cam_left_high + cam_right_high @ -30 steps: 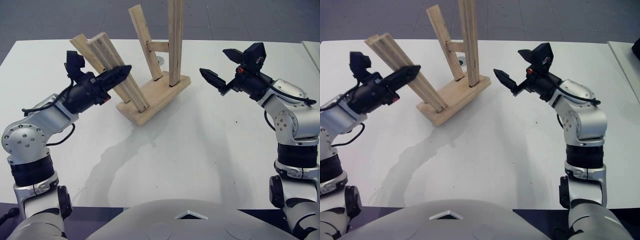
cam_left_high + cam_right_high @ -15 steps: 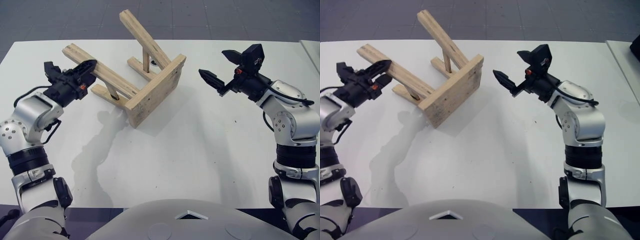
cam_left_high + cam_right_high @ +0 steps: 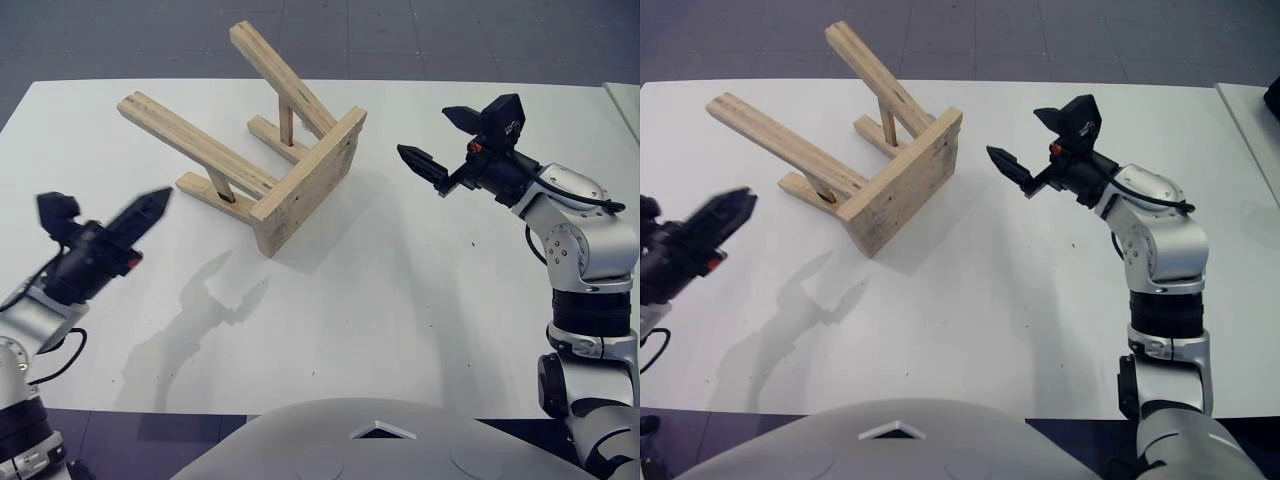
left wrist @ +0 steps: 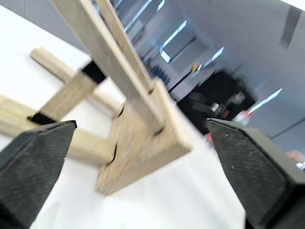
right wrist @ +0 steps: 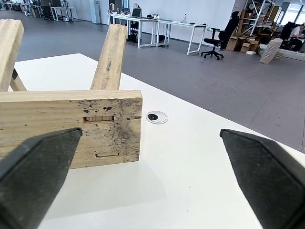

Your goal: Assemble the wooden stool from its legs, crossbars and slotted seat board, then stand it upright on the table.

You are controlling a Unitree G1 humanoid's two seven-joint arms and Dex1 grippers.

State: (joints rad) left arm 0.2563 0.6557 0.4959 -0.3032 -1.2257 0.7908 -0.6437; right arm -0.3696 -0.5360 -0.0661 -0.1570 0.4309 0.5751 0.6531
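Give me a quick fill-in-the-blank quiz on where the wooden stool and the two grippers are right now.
1. The pale wooden stool lies on its ____ on the white table.
2. The left gripper and the right gripper both have their fingers ____, holding nothing.
3. The top of the slotted seat board faces the ____ gripper.
4. The legs point toward the robot's ____.

Missing words: side; open; right; left.
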